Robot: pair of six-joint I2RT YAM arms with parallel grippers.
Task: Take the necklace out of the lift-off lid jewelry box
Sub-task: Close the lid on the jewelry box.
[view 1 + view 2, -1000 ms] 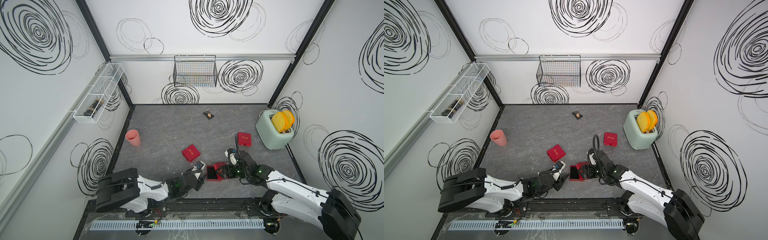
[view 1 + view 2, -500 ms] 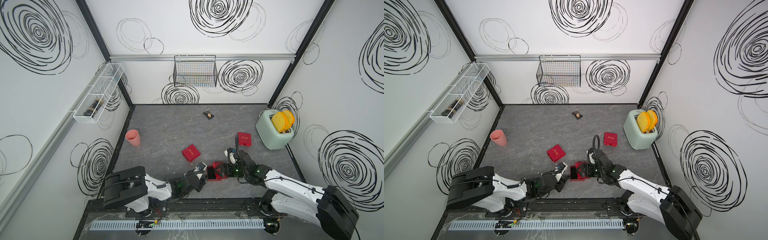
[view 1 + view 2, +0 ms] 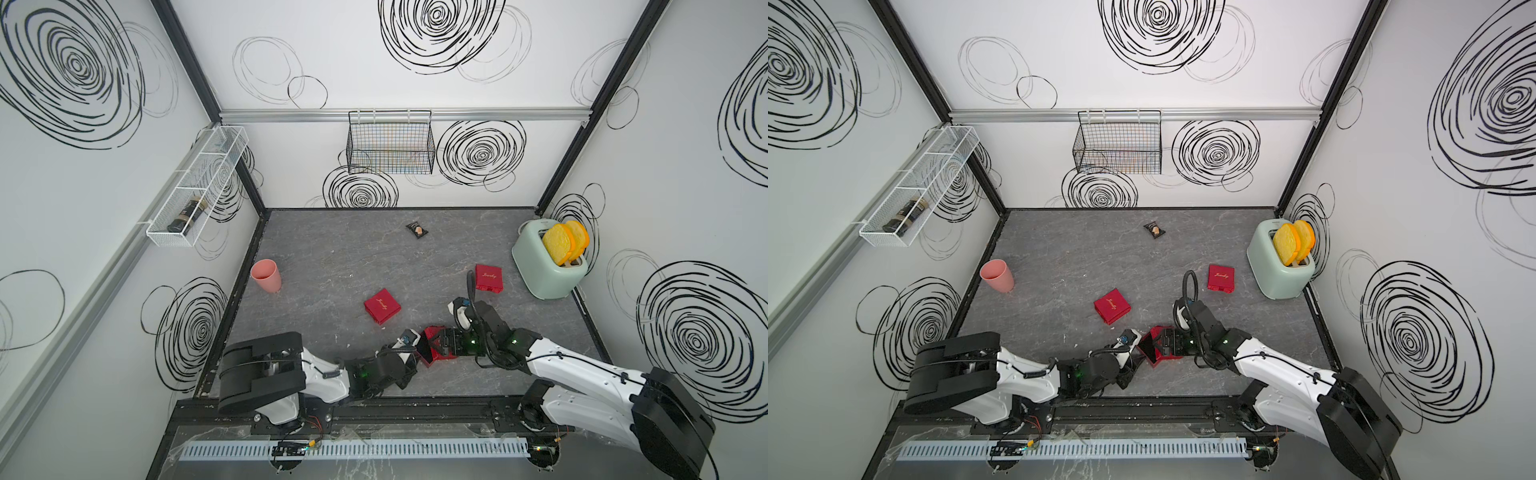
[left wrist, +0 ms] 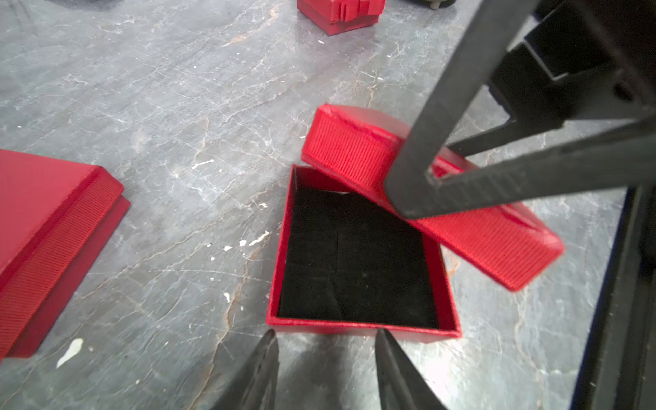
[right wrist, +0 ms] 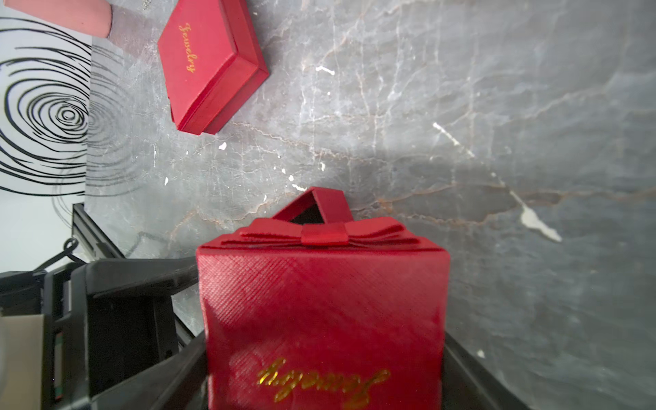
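Note:
The red lift-off lid jewelry box [image 4: 362, 328] stands open at the table's front, and the black lining that shows is bare. Its red lid [image 4: 355, 156], with a bow [image 5: 324, 232] and gold lettering, hangs tilted over the box's far side. My right gripper [image 5: 324, 355] is shut on that lid. My left gripper [image 4: 326, 340] is open and holds nothing, its tips just short of the box's near wall. In both top views the two grippers [image 3: 415, 349] [image 3: 1167, 343] meet at the box [image 3: 432, 358]. The necklace is out of view; the lid hides part of the lining.
Two closed red boxes lie nearby, one left of centre [image 3: 382, 306], one to the right [image 3: 488, 278]. A mint toaster [image 3: 546, 266] stands at the right wall, a pink cup [image 3: 266, 275] at the left, and a small dark packet [image 3: 417, 229] at the back.
My left arm has shifted a little closer to the open box. My right gripper still holds the lid over the box, moved only slightly.

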